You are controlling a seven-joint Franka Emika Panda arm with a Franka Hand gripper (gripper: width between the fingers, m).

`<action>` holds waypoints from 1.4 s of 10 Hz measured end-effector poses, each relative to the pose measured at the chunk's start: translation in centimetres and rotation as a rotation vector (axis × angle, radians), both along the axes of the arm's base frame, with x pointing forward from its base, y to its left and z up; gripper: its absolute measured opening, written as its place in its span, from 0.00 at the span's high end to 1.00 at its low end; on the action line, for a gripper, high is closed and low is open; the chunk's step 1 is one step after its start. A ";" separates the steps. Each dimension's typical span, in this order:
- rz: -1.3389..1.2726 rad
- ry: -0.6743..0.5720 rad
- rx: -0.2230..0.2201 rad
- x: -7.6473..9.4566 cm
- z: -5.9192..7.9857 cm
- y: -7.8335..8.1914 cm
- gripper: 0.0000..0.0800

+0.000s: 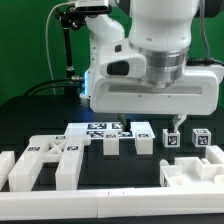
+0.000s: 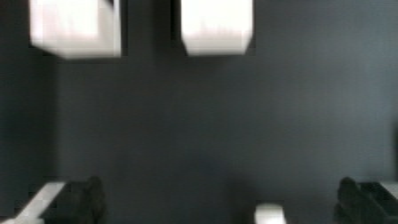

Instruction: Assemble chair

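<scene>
The chair's white tagged parts lie loose on the black table. An X-braced panel (image 1: 42, 160) lies at the exterior view's left. A stepped, hollow part lies at the front right. Two short posts (image 1: 143, 139) stand in a row in the middle, with smaller tagged blocks (image 1: 200, 137) to the right. The arm's white hand (image 1: 155, 95) hangs above the row; its fingertips show there. In the wrist view my gripper (image 2: 217, 205) is open and empty, its dark fingers (image 2: 71, 200) wide apart over bare table. Two white blocks (image 2: 77, 28) (image 2: 214, 25) lie ahead of it.
The marker board (image 1: 95, 128) lies behind the posts. A long plain white rail (image 1: 100, 206) runs along the front edge. The robot's base and cables stand at the back. A small white blurred shape (image 2: 270, 213) shows between the fingers.
</scene>
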State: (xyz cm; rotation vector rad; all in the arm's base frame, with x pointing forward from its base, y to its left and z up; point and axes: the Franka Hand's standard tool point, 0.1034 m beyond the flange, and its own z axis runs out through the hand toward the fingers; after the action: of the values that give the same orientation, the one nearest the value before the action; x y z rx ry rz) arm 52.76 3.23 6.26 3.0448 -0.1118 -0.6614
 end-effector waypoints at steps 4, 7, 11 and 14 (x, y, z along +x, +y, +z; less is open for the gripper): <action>0.028 0.257 -0.003 -1.6 -1.1 1.3 0.19; 0.043 0.425 -0.018 -3.1 -1.1 1.5 0.19; 0.037 0.483 -0.023 -3.8 -2.1 1.8 0.19; 0.037 0.510 -0.025 -4.7 -3.4 2.1 0.19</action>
State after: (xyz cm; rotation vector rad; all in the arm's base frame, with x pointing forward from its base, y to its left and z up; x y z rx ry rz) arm 48.10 5.37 2.82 2.7380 -0.0510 -1.3838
